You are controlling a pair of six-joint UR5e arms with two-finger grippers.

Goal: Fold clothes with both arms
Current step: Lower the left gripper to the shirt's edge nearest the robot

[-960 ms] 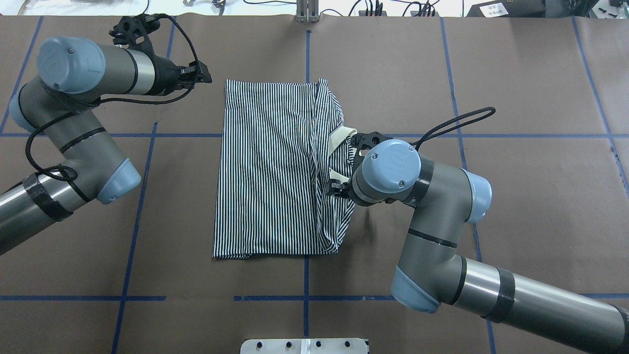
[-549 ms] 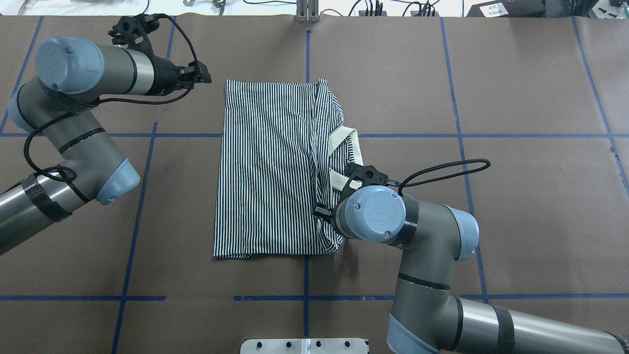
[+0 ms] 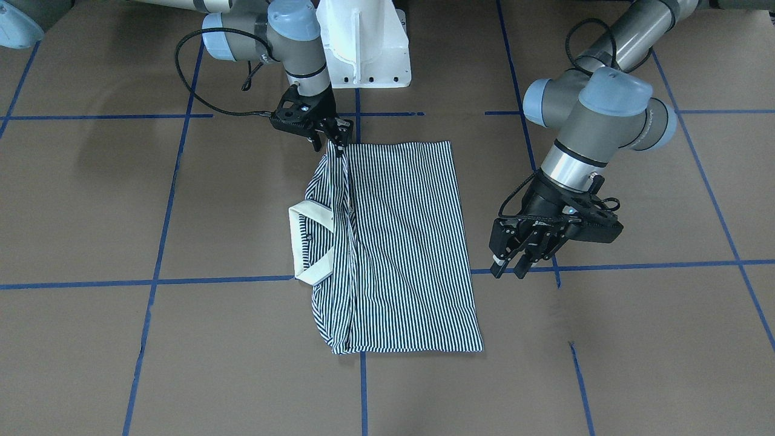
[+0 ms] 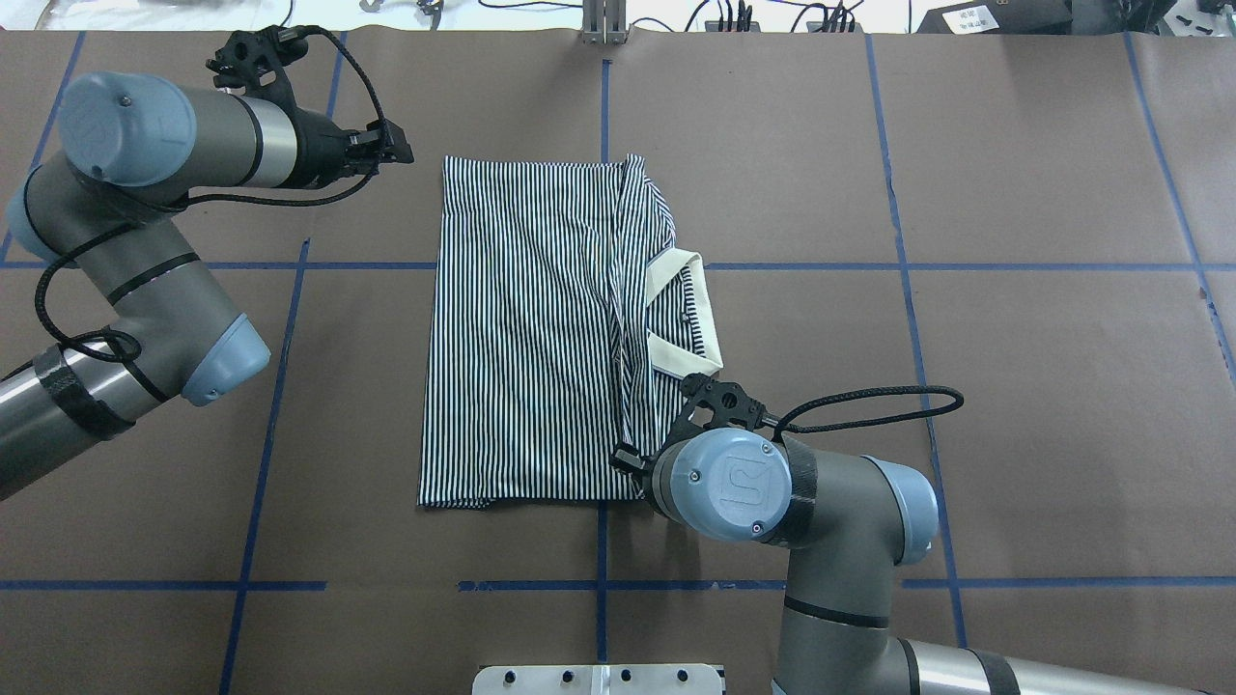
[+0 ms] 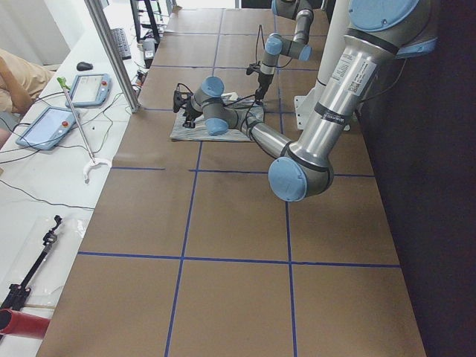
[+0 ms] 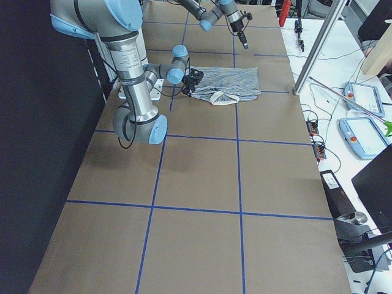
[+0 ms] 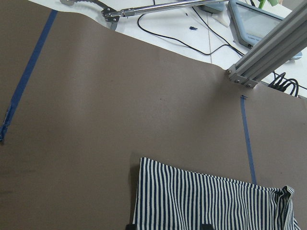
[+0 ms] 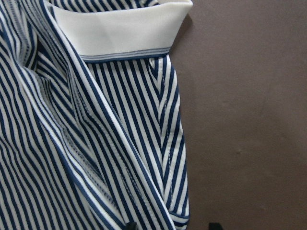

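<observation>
The striped polo shirt (image 4: 531,328) lies folded into a rectangle on the brown table, its cream collar (image 4: 690,309) sticking out on the right edge. My right gripper (image 3: 330,140) sits low over the shirt's near right corner. The right wrist view shows its fingertips (image 8: 129,225) apart, with the shirt's (image 8: 96,143) hem edge between them, so it is open. My left gripper (image 4: 401,150) hovers open above bare table just left of the shirt's far left corner (image 7: 144,165). In the front view the left gripper (image 3: 508,267) points down with its fingers spread.
The white pedestal base (image 3: 363,48) stands at the table's near edge. Blue tape lines (image 4: 270,386) cross the brown cover. An aluminium post (image 4: 603,24) and cables lie past the far edge. Tablets (image 5: 67,89) and a person's arm (image 5: 15,74) are beside the table.
My right arm slid back toward the robot along the shirt's right edge, from the collar to the near right corner, uncovering the collar. The left arm barely shifted.
</observation>
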